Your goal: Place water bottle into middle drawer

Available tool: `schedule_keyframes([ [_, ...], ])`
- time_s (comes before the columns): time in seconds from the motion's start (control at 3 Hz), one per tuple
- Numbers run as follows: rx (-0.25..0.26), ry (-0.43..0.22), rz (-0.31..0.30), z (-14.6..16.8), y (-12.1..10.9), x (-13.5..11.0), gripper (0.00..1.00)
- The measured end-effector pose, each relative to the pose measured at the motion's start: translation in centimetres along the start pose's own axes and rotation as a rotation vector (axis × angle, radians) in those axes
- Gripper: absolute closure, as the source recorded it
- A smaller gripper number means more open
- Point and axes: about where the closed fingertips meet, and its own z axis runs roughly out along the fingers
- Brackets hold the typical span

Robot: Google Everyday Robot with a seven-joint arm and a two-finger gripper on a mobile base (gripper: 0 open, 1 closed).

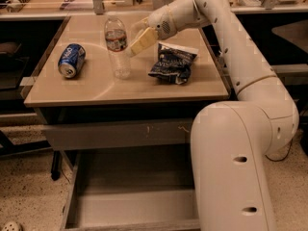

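The water bottle point(117, 46), clear and ribbed with a white cap and a dark-and-red label, stands upright on the tan tabletop point(96, 88) left of centre. My gripper point(131, 38) is open, just to the right of the bottle at label height. Its pale yellow fingers point(142, 41) point left, and their tips are close to the bottle's side. I cannot tell whether they touch it. The middle drawer point(130, 189) is pulled open below the table. Its smooth grey floor is bare, and my arm hides its right part.
A blue soda can point(71, 60) lies on its side at the table's left. A dark crumpled snack bag point(173, 62) lies right of the bottle, under my wrist. A closed grey drawer front point(115, 134) with pale scratches sits above the open drawer. Cluttered shelves stand behind the table.
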Motion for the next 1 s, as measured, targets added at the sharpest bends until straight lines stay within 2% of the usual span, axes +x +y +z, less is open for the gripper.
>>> schedule_keyframes([
  [1.0, -0.023, 0.027, 0.012, 1.4, -0.4, 0.2, 0.00],
])
